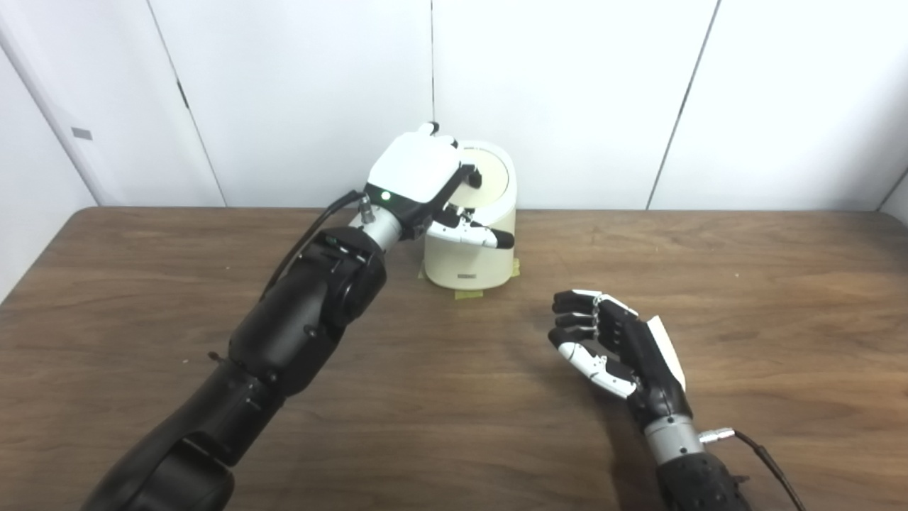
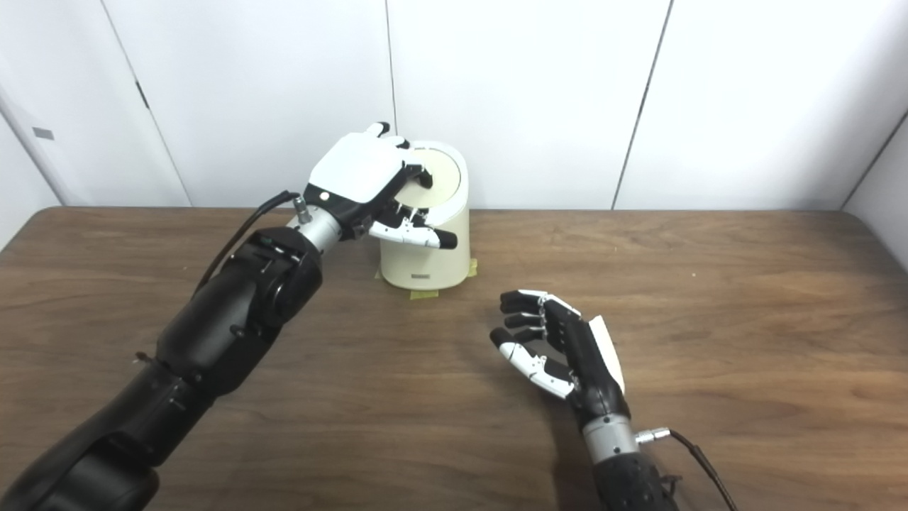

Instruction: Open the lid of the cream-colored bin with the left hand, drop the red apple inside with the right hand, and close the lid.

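The cream-colored bin (image 1: 472,252) stands at the back middle of the table, against the wall. Its round lid (image 1: 491,177) lies down on the rim, sloping toward me. My left hand (image 1: 418,174) is over the bin's left side, its fingers resting on the lid's left part and its thumb (image 1: 482,235) stretched across the front wall, not pinching anything. My right hand (image 1: 617,348) hovers low over the table to the front right of the bin, palm facing left, fingers loosely curled and apart, holding nothing. No red apple shows in either view.
The brown wooden table (image 1: 745,298) stretches wide on both sides. Strips of yellowish tape (image 1: 468,293) mark the bin's base. White wall panels (image 1: 582,92) rise directly behind the bin. A cable (image 1: 770,461) trails from my right wrist.
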You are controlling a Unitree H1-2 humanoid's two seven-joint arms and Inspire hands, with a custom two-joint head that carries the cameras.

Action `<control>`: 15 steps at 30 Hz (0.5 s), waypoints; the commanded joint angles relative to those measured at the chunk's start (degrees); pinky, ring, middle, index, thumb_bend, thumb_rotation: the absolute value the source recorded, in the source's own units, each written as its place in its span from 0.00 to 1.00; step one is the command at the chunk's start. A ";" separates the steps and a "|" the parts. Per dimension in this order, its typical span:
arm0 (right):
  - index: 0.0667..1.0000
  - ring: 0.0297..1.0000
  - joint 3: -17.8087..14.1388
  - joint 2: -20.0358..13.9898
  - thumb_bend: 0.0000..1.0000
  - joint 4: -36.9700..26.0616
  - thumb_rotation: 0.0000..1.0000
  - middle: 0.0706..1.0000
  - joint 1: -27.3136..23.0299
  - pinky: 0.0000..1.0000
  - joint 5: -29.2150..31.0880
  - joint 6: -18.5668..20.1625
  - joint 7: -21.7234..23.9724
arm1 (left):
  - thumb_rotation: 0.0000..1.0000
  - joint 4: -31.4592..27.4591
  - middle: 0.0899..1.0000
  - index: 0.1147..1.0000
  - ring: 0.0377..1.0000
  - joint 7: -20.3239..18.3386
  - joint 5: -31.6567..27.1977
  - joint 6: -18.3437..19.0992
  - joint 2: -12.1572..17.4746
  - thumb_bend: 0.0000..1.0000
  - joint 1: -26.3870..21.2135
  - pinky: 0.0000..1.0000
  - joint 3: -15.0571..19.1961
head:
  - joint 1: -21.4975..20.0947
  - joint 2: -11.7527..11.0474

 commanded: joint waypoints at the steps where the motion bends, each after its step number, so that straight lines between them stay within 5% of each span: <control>1: 0.64 0.65 -0.06 0.15 0.31 -2.02 0.37 0.66 -1.46 0.57 0.01 -0.98 -0.16 | 1.00 0.72 0.71 0.63 0.89 -1.31 -0.70 -1.22 0.06 0.93 0.74 1.00 -1.11 | -0.11 0.09; 15: 0.64 0.64 0.16 0.95 0.31 -3.24 0.35 0.66 -1.13 0.57 -0.57 0.13 -0.45 | 0.99 3.49 0.72 0.68 0.89 -0.82 -1.10 -2.31 0.96 0.92 1.94 1.00 -2.36 | -0.49 0.34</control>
